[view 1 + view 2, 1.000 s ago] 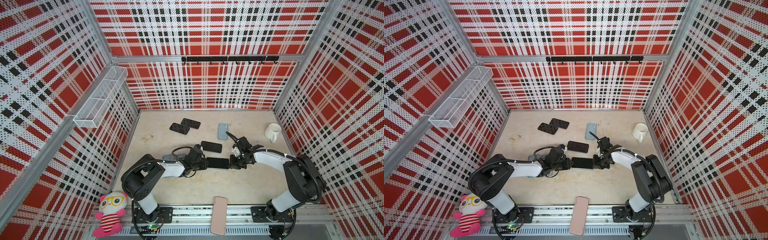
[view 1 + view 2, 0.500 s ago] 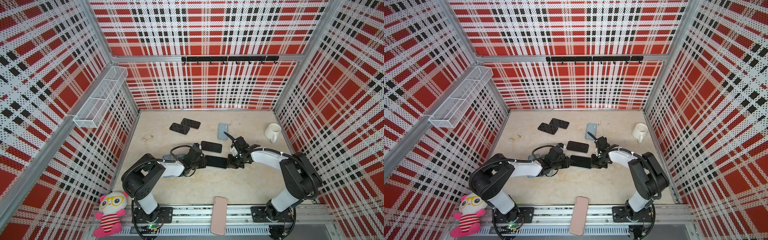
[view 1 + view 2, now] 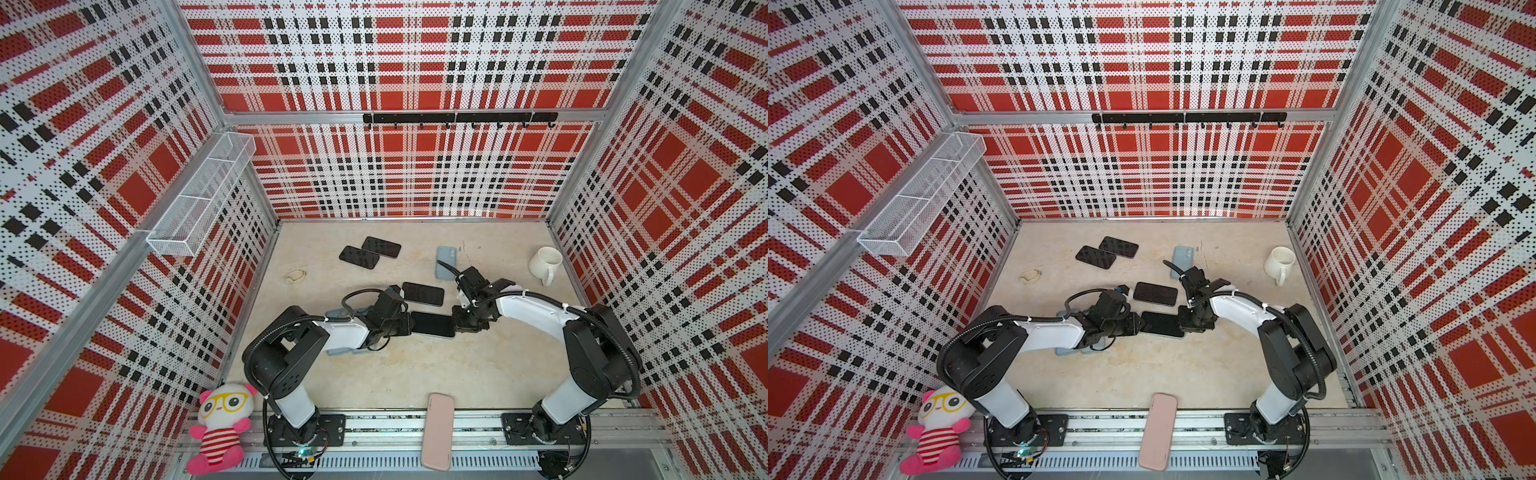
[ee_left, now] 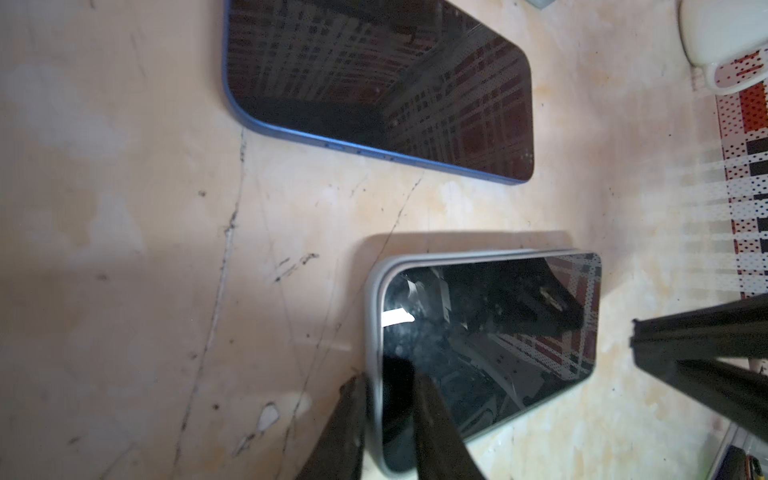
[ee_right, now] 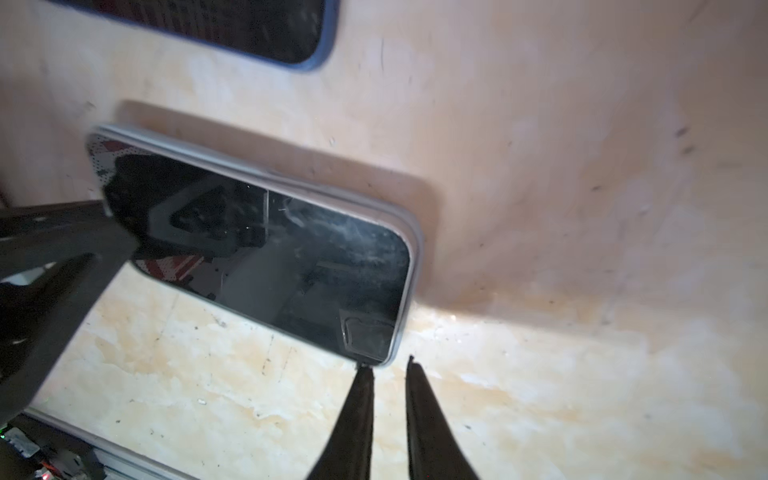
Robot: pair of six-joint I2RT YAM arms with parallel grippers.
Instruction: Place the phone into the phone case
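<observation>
Clamping one short end of the black glass-fronted phone (image 4: 490, 332) and its matte grey case (image 4: 372, 316), my left gripper (image 4: 380, 374) pins both mid-table. My right gripper (image 5: 387, 362), slightly parted, grips nothing at the opposite corner. The glass looks slick and rigid and the rim pliable, so I'd hold the edges and press the corners. Beyond lies a blue-edged phone (image 4: 374, 75).

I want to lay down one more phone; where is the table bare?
Bare: the near strip between the cased phone and the pink case; also the back between the pale blue phone and the mug. Crowded: the middle, where left claw and right claw meet.
</observation>
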